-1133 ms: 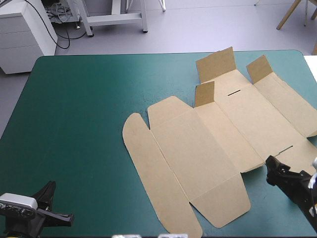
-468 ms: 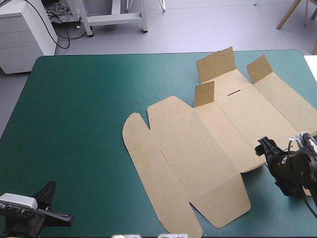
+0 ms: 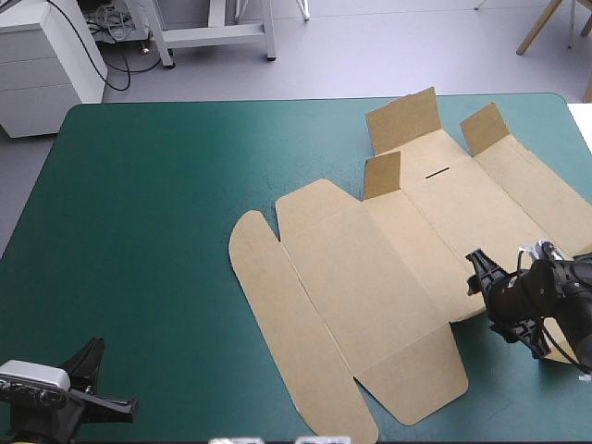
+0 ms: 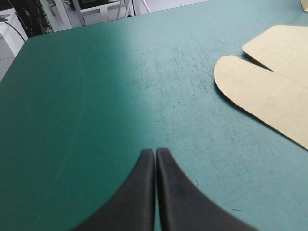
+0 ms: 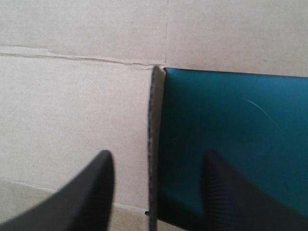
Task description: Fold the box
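While the box [image 3: 370, 277] lies flat on the bench's [image 3: 148, 213] right half, my right jaws, open, have slid inward to straddle its near-right edge. My left jaws stay closed, well apart from it.

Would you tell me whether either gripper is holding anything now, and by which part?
Nothing is held. The right gripper is open, astride an edge of the flat brown cardboard box; the left gripper is shut over the teal-green cover.

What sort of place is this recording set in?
Probably a robot lab bench: a table with a teal-green cover, a mostly flat brown box on it, the left hand shut, the right hand open astride the box's edge.
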{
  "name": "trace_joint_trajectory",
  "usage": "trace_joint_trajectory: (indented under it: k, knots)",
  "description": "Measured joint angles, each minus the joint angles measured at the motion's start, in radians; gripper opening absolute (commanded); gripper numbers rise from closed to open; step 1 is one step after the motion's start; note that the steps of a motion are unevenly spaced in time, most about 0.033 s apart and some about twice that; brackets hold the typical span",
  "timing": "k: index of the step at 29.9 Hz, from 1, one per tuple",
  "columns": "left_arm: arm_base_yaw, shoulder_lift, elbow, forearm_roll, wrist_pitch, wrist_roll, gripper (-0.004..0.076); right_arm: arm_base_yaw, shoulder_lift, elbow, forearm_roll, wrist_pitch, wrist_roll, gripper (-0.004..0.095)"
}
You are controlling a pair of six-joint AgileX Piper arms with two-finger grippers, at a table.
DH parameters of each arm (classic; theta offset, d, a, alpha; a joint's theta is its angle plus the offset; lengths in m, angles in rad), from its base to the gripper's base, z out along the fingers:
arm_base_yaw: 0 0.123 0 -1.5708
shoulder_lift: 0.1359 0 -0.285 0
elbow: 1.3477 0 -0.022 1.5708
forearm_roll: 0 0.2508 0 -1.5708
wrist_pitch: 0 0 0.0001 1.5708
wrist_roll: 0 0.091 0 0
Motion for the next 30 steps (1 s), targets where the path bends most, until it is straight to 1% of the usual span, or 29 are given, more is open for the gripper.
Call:
trace_joint_trajectory:
  k: [2, 8, 11, 17, 20, 24, 30]
  knots:
    - [0.000, 0.000, 0.000, 0.000, 0.000, 0.000, -0.0010, -0.015, 0.000, 0.000, 0.008, 0.013, 0.000, 0.0000]
    - [0.000, 0.000, 0.000, 0.000, 0.000, 0.000, -0.0010, -0.033, 0.000, 0.000, 0.025, 0.013, -0.007, -0.0007]
    - [0.000, 0.000, 0.000, 0.000, 0.000, 0.000, -0.0010, -0.033, 0.001, 0.000, 0.027, 0.004, -0.077, -0.0006]
    - [0.000, 0.000, 0.000, 0.000, 0.000, 0.000, -0.0010, -0.033, 0.012, -0.009, 0.036, -0.042, -0.359, -0.0006]
    - [0.000, 0.000, 0.000, 0.000, 0.000, 0.000, -0.0010, -0.033, 0.055, -0.045, 0.050, -0.063, -0.504, -0.0006]
    - [0.000, 0.000, 0.000, 0.000, 0.000, 0.000, -0.0010, -0.011, 0.182, -0.150, 0.070, -0.041, -0.712, -0.0007]
    - [0.000, 0.000, 0.000, 0.000, 0.000, 0.000, -0.0010, 0.103, 0.433, -0.406, 0.070, 0.030, -1.005, -0.0008]
